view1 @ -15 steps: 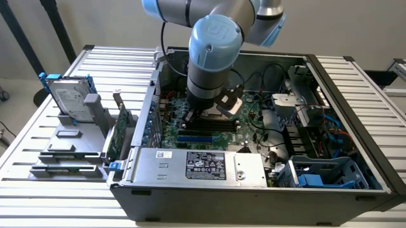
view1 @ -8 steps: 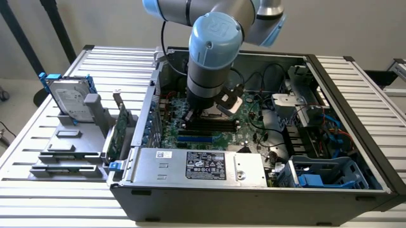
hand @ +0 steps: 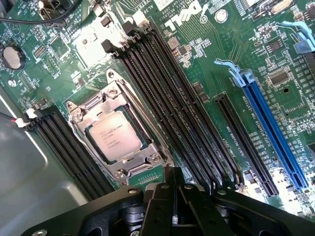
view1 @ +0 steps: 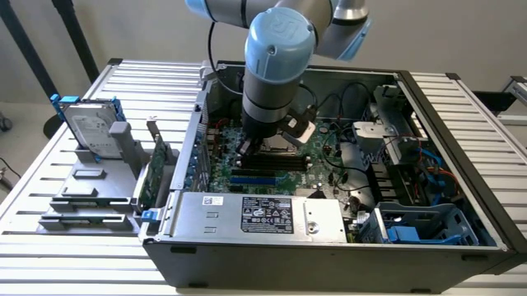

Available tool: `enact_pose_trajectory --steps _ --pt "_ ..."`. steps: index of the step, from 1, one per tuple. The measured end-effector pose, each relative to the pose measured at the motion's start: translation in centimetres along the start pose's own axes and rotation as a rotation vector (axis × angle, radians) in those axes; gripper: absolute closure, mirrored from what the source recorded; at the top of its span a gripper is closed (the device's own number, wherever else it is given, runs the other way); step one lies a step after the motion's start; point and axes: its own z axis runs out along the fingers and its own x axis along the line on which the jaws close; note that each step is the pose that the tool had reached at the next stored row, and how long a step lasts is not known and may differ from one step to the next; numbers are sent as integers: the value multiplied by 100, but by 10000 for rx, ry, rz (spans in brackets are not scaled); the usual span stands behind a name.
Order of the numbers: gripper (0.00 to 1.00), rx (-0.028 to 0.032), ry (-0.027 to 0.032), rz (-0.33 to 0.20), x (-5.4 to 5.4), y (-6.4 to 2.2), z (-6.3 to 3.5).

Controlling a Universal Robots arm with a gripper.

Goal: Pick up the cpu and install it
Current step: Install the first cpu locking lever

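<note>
Cpu seated in its socket, gripper clenched and empty above it.

We see the cpu (hand: 114, 136) lying flat in the motherboard (hand: 216, 88) socket frame, at about ten o'clock from the gripper (hand: 173, 196), apparently clear of its fingers.

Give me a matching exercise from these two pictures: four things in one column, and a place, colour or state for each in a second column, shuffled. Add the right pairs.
Things:
1. cpu
2. long slot
3. hard drive
4. tool

Descriptions:
A. blue, on the green board
B. shut, holding nothing, just above the board
C. lying in the metal socket frame
D. upright in a grey stand outside the computer case, at the exterior view's left

Pairs: 1-C, 2-A, 3-D, 4-B
</note>
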Motion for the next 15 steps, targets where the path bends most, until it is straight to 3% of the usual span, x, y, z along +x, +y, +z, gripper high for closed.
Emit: enact_pose_trajectory --steps 9,15 --pt "89 55 -94 -257 14 -92 15" --pt "89 65 -100 -294 -26 -166 23"
